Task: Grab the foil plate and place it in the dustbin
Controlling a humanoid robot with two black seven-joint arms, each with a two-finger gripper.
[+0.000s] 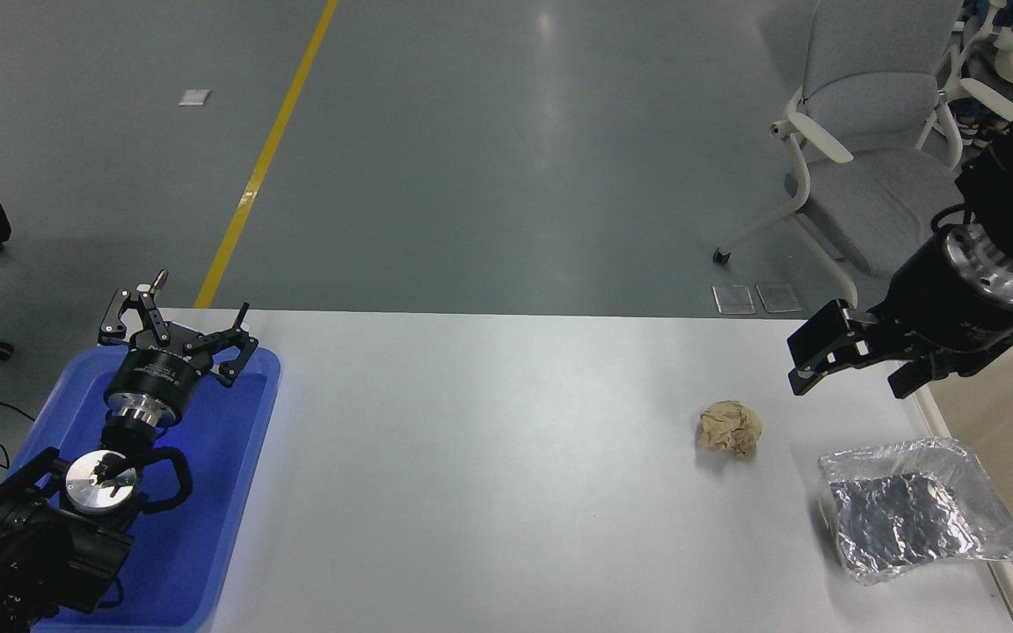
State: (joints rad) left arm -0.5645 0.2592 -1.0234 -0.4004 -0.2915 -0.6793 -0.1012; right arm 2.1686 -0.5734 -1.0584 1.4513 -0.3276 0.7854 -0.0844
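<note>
The foil plate [916,510], a crinkled silver tray with a raised rim, lies on the white table near its right front edge. The dustbin [1012,457], cream-beige, stands just beyond the table's right edge, partly cut off by the picture. My right gripper [854,369] hangs open and empty above the table, behind the foil plate and apart from it. My left gripper [177,325] is parked open over the blue tray at the lower left.
A crumpled tan paper ball [729,428] lies left of the foil plate. A shallow blue tray [207,527] sits at the table's left end. A grey chair [867,149] stands on the floor beyond the table's far right corner.
</note>
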